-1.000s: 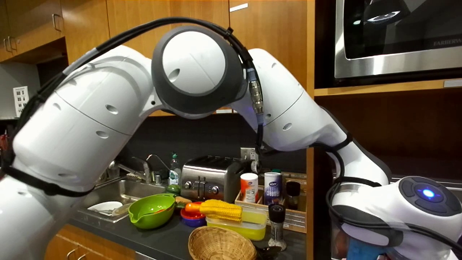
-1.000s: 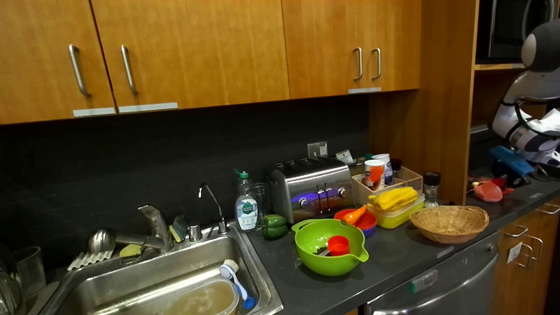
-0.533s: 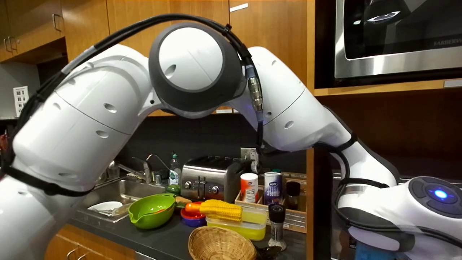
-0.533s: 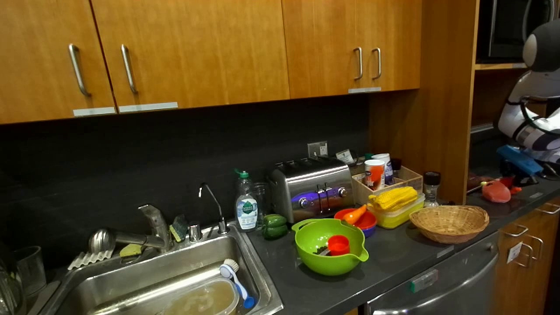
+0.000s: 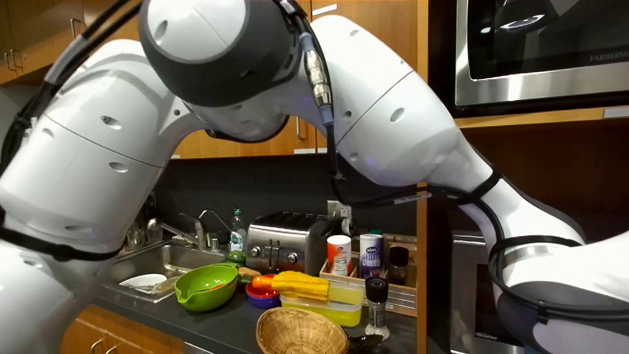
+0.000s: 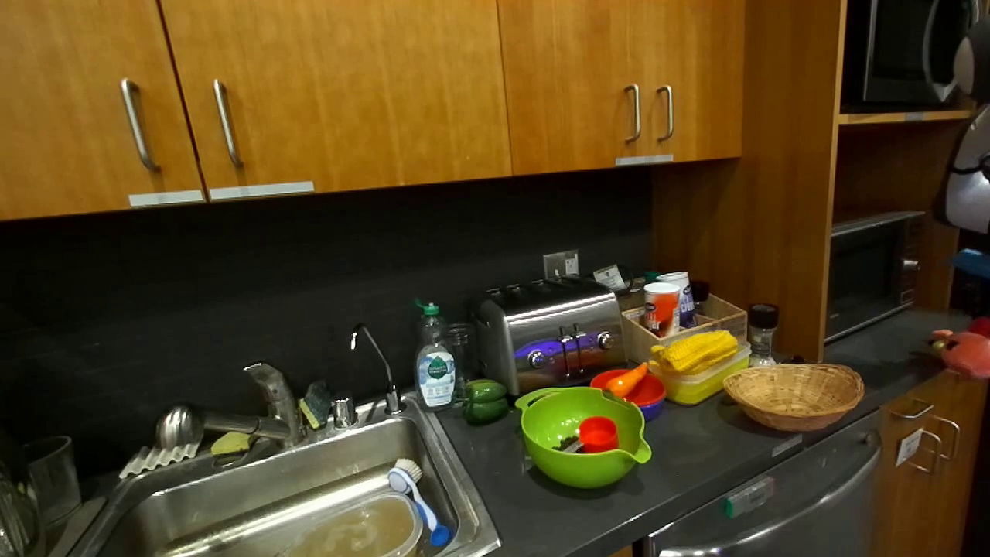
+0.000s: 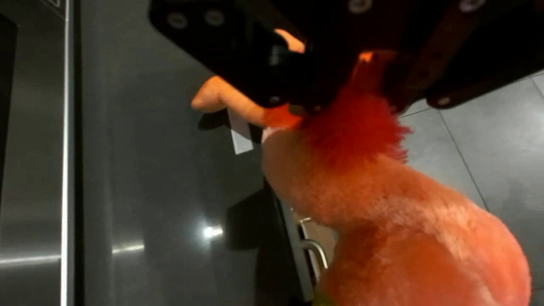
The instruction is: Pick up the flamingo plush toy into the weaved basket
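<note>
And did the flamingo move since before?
Yes: in an exterior view, the flamingo is now farther from the unmoved weaved basket, toward the picture's right edge.

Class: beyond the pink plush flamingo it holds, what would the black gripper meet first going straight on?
Perhaps the grey tiled floor: in the wrist view, beyond the plush flamingo, the gripper seems to point outside the dark grey countertop. Depth is unclear; the countertop might come first.
</note>
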`<state>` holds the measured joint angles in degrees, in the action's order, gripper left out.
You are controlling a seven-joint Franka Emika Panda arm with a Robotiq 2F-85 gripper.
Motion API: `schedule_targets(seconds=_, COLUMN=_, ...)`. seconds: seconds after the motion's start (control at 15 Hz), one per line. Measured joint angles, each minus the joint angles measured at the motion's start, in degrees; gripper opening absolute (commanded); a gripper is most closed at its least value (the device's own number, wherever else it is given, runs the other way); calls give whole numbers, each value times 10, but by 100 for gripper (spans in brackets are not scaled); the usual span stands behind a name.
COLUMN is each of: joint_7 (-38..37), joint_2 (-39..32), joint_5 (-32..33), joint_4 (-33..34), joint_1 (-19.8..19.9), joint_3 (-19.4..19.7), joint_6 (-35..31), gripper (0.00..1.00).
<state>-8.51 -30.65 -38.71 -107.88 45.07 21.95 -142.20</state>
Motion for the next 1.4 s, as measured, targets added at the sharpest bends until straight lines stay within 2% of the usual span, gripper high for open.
schedule_targets(seconds=0.4, joint_7=-55, joint_2=70, joint_5=161, joint_4=-56, joint_1=-15, joint_3=33, joint_6=49, gripper=5)
schedule_targets(seconds=0.6, joint_7=-86, joint_2=110, joint_5=264, joint_4=-79, joint_1=-39, joint_3=60, joint_6=97, gripper=5)
schedule_targets(seconds=0.8, joint_7=-111, joint_2=161, joint_5=379, joint_4=-123, joint_1=-70, joint_3=89, joint_6=116, gripper=5)
schedule_targets(seconds=1.07, joint_7=-160, joint_2=230, joint_5=556, joint_4=-216, joint_1=-114, joint_3=115, joint_6=114, gripper=5)
schedule_targets(seconds=1.27, joint_7=-227, joint_2=277, joint_5=685, joint_4=-297, joint_1=-140, joint_3=120, joint_6=88, gripper=5)
schedule_targets(seconds=1.4, joint_7=-261, joint_2=307, joint_5=741, joint_4=-350, joint_1=-152, joint_3=119, joint_6=58, gripper=5)
